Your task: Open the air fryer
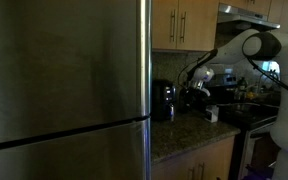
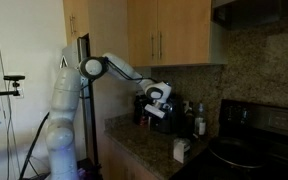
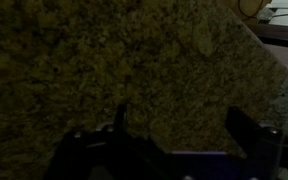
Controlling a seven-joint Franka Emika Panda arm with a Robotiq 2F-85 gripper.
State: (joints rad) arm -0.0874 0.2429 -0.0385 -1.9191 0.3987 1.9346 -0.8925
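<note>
The air fryer (image 1: 164, 100) is a small black glossy appliance that stands on the granite countertop (image 1: 184, 135) next to the fridge. In an exterior view it shows as a dark shape (image 2: 140, 112), partly hidden behind my gripper. My gripper (image 1: 196, 94) hangs just beside the air fryer, a little above the counter, and also shows in an exterior view (image 2: 156, 106). In the wrist view the two fingers are spread wide apart with nothing between them (image 3: 182, 125). That view shows only speckled granite (image 3: 134, 50); the air fryer is out of it.
A large stainless fridge (image 1: 64, 90) fills the near side. Wooden wall cabinets (image 2: 169, 35) hang above the counter. A small white box (image 2: 181, 150) sits near the counter's front edge. Dark bottles (image 2: 199, 122) stand by the backsplash, and a black stove (image 2: 254, 150) lies beyond.
</note>
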